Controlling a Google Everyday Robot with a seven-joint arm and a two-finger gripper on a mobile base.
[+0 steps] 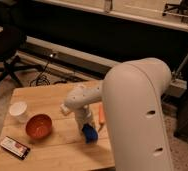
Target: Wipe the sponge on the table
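**A:** Looking for the sponge (91,135). Where in the frame?

**B:** Lower centre. Small, deep blue, down on the pale planks of the table (47,97), directly beneath the claw (87,126) and touching its lower end. Top part hidden by the claw.

**A:** And the state of the claw?

**B:** Cannot tell. Drops from a white wrist at mid-frame and meets the sponge. Impossible to say whether clamped on it or merely pressing it down. Just to the right, filling much of the frame, a bulky white arm (137,115).

**A:** Anything else on the table?

**B:** Orange bowl (38,126) at lower left, near the sponge but apart from it. White cup (18,111) above and left of the bowl. Black-and-white packet (14,147) at the lower left corner. Slim orange object (101,114) just right of the claw.

**A:** How to do this step well?

**B:** Judged as the wiping itself, with the sponge already down on the wood. Keep it flat, press evenly, sweep across the bare planks. Steer clear of the bowl on the left and the orange object on the right. Avoid tilting, lest an edge lift or the sponge slip free.

**A:** Which way pointing? Long axis?

**B:** Hard to call. Appears as a compact blue patch, about as wide as tall, partly covered. Possibly slanted from upper left to lower right, offered only as a guess.
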